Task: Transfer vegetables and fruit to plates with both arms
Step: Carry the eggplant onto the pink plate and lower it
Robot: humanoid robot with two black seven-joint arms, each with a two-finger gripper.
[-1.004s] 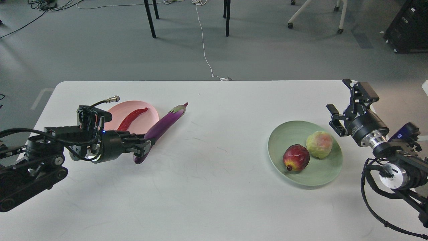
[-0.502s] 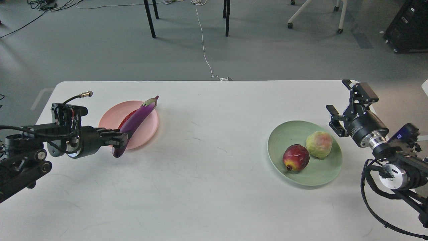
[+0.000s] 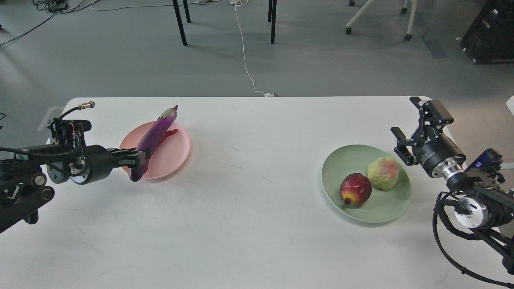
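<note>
**Eggplant carried over the pink plate**

White table (image 3: 249, 208) filled the head view, with grey floor and chair legs behind it. Since the earlier frames the left gripper (image 3: 134, 157) had drawn back toward the table's left edge, jaws clamped on the lower end of the eggplant (image 3: 151, 138). The eggplant, formerly held over the bare table beside the plate, now slanted over the pink plate (image 3: 172, 154), its cap past the far rim. It covered most of the chili (image 3: 169, 132), whose red tip showed beside it on the plate.

The right gripper (image 3: 407, 124) had barely shifted, jaws spread and empty, just right of the green plate (image 3: 377, 208).

Counted: two plates, two vegetables, two fruits. The dark red fruit (image 3: 355, 189) and the yellow-green fruit (image 3: 383, 173) sat touching on the green plate.
</note>
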